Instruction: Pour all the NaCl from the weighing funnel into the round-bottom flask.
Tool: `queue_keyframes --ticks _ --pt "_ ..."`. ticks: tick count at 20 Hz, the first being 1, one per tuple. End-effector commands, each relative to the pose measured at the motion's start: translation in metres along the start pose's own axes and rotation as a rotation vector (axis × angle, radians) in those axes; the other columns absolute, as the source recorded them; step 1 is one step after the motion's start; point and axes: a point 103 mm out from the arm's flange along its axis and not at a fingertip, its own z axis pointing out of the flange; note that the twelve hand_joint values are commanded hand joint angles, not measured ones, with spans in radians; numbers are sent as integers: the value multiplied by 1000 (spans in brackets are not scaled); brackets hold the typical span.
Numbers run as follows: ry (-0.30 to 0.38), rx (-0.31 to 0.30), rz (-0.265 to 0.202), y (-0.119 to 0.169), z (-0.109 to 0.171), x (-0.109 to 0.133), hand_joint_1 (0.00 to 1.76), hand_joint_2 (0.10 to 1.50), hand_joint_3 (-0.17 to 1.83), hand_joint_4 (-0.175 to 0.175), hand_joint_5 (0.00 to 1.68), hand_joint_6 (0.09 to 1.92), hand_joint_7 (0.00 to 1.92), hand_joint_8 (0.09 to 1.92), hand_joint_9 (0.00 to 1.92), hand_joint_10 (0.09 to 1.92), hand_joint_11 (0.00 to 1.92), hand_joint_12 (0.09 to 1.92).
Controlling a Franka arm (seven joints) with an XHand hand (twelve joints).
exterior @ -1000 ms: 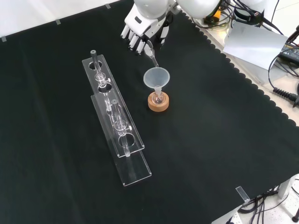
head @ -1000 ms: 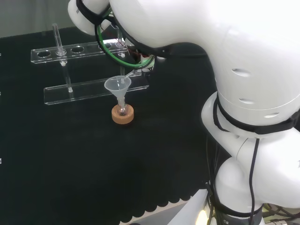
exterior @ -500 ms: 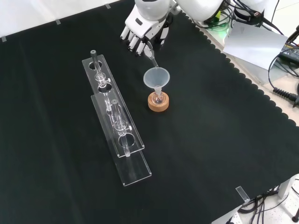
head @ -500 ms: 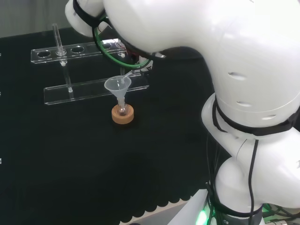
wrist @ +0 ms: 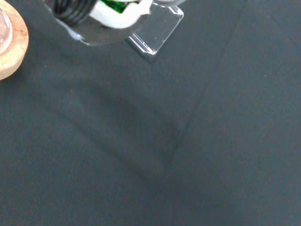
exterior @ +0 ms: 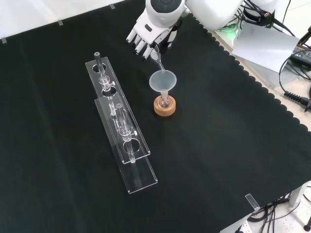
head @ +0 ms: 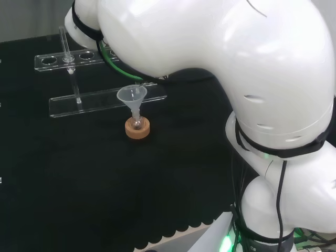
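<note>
Now the weighing funnel hangs tilted in the front view, its narrow spout aimed down at the mouth of a wider plastic funnel that sits in the neck of the round-bottom flask. Its long axis runs on a slant from the hand above down toward that funnel's rim, spout end lowest. The flask rests in a cork ring on the black tabletop; in the head view the plastic funnel and cork ring stand just in front of the clear tube rack.

The fingers are curled round the upper end of the weighing funnel — pinching it, as far as the front view shows. Whether any salt remains inside is too small to tell.

As for risk, the spout seems to sit near the rim of the plastic funnel rather than over its middle, so grains could spill onto the cloth if the tilt steepens fast. A nudge against that funnel could also tip it — it stands only in the flask's neck.
</note>
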Motion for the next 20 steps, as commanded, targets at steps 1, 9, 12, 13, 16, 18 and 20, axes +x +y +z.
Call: queue_keyframes --ticks 1,9,12,13,16,18,20 --pt "-34 -7 5 0 -4 1 1068 811 493 175 1113 887 721 622 1019 373 675 1174" --pt "-134 -6 17 0 -7 6 1068 810 495 175 1113 888 720 622 1019 373 676 1174" --pt "-141 -8 18 0 -10 8 1068 810 496 175 1113 888 720 622 1019 373 676 1174" --pt "-140 -8 16 0 -12 8 1068 810 496 175 1113 888 720 622 1019 373 677 1174" --pt "-140 -18 14 0 -12 8 1068 809 496 175 1113 889 720 623 1019 373 678 1174" --pt "-146 -17 19 0 -11 7 1068 809 497 175 1113 889 720 623 1019 373 678 1174" --pt "-163 -14 22 0 -12 7 1068 809 497 175 1113 889 720 623 1019 373 679 1174"
